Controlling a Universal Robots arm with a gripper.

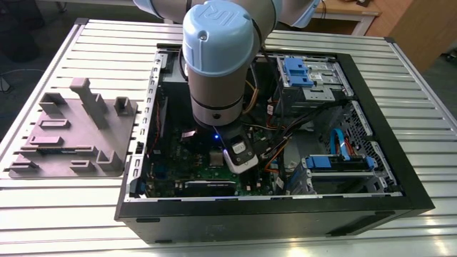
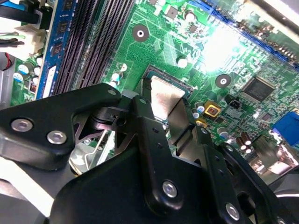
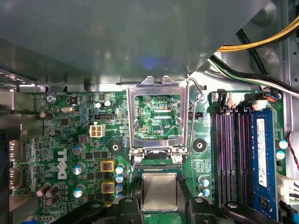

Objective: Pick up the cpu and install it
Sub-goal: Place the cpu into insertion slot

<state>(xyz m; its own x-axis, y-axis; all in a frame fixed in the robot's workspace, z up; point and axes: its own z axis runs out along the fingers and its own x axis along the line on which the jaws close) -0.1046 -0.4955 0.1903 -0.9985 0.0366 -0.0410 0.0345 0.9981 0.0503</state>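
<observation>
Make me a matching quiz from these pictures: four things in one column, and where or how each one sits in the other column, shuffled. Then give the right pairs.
Things
1. pale silvery square cpu
2. shiny metal socket frame
3. blue memory stick
4. grey moulded plastic tray

Places and states
A. swung open on its hinge
B. seated beside empty black slots
C. gripped in the claw
D. on the slatted metal table, outside the black computer case

Pairs: 1-C, 2-A, 3-B, 4-D
</observation>
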